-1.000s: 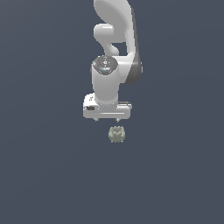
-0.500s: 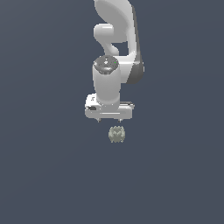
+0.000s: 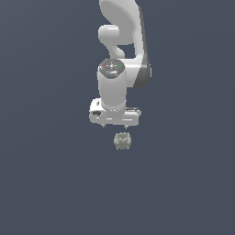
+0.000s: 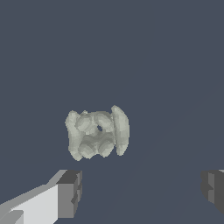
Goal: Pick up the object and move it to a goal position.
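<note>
In the wrist view the pincer [image 4: 142, 192] stood wide open and held nothing: one dark finger pad [image 4: 70, 192] and its pale finger showed on one side, the other pad was cut off at the frame's edge, and bare table [image 4: 175, 65] lay between them. Beyond the fingertips sat the lump [image 4: 97, 133], a small knobbly grey-beige thing with a tiny hole in its middle, detail the other camera did not give. It lay ahead of the gap, nearer the fuller-seen finger, touching neither.

The exterior view showed what the wrist camera could not: the white arm [image 3: 120, 41] coming down from above and the pincer [image 3: 114, 125] pointing straight down. There the fingers were too small to make out. The lump [image 3: 122, 140] lay on the table [image 3: 46, 183] just below the pincer, slightly toward the exterior view's right, apart from it.
</note>
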`<state>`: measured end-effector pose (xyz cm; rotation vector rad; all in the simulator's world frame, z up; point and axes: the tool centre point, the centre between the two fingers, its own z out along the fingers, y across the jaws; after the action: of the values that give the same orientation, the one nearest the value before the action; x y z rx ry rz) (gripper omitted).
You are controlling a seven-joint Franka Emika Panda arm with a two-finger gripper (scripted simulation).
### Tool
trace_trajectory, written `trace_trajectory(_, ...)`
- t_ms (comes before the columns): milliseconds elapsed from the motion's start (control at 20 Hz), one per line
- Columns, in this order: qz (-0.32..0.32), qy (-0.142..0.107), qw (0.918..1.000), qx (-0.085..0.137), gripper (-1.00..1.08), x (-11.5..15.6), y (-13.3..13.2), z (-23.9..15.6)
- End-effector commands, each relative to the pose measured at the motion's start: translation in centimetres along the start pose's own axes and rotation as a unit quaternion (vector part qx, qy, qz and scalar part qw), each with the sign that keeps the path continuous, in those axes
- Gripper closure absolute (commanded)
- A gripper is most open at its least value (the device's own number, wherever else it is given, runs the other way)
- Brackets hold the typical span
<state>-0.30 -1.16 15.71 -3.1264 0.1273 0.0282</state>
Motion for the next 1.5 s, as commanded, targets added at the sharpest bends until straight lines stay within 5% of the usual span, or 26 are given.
trace_trajectory(0, 0.013, 0.0, 0.9999, 0.0, -0.92, 0.0, -0.1, 0.1)
trace_trajectory(700, 0.156, 0.001, 0.9877, 0.0, -0.92, 0.4, -0.8, 0.6)
trace_trajectory(1050, 0.245, 0.001, 0.9696, 0.0, -0.92, 0.7, -1.3, 0.9)
trace_trajectory(1450, 0.343, 0.002, 0.9392, 0.0, -0.92, 0.9, -1.9, 1.2)
